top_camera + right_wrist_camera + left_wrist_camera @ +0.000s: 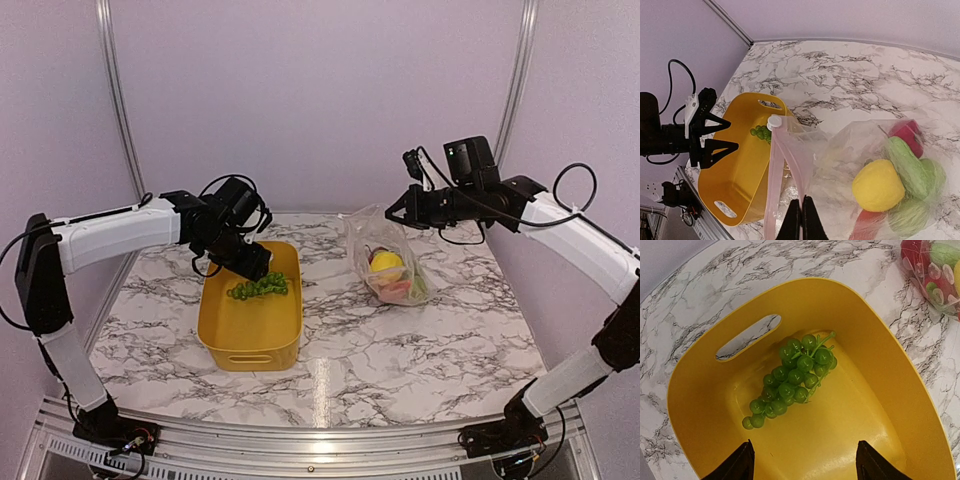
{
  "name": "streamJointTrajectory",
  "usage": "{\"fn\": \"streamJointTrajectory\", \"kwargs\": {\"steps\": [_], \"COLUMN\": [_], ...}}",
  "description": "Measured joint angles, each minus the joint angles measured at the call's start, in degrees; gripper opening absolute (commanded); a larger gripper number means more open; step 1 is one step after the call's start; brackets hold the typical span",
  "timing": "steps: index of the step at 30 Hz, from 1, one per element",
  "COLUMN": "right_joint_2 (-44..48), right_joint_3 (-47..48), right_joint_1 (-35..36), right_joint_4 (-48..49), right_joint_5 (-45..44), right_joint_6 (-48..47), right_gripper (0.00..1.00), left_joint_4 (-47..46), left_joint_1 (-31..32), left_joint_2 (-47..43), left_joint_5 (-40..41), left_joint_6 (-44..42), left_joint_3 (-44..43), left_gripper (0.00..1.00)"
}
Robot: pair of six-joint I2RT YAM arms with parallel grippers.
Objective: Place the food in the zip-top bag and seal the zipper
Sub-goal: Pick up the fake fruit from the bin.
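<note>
Our left jaws stand wide above the grape bunch (792,377), which lies in the yellow bin (700,390) just ahead of them. We judge they are lined up for a pick. Our right jaws are pinched on the mouth edge of the zip-top bag (840,145), holding it up so it gapes. The lemon (878,186) and other food sit inside, beyond them. Beneath is a marbled table (400,340), closed in by pale lilac walls (320,100).

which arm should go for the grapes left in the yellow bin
Left. The left gripper hangs open right above the grape bunch in the yellow bin. The right gripper is shut on the mouth edge of the zip-top bag, holding it up, so it is busy.
</note>
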State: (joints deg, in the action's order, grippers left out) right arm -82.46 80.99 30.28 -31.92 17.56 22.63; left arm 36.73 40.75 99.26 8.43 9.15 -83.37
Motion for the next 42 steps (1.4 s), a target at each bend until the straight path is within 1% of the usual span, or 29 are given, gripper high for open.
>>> {"fn": "streamJointTrajectory", "kwargs": {"steps": [10,17,27,42], "right_joint_2": [1.0,0.9,-0.9,-2.2], "right_joint_3": [-0.6,-0.6,1.8,2.8], "right_joint_1": [0.0,0.0,0.0,0.0], "right_joint_4": [-0.2,-0.4,-2.1,-2.7], "right_joint_5": [0.4,0.6,1.4,1.5], "right_joint_6": [-0.1,-0.1,-0.1,-0.4], "right_gripper": [0.00,0.00,0.00,0.00], "left_joint_4": [0.5,0.4,-0.7,-4.8], "left_joint_1": [0.0,-0.2,-0.7,-2.7], "left_joint_2": [4.3,7.4,12.0,17.6], "left_joint_5": [2.2,2.3,1.7,1.7], "left_joint_6": [-12.0,-16.1,-17.6,-18.3], "left_joint_3": [-0.5,-0.8,-3.1,-3.8], "left_gripper": [0.67,0.64,0.63,0.54]}}
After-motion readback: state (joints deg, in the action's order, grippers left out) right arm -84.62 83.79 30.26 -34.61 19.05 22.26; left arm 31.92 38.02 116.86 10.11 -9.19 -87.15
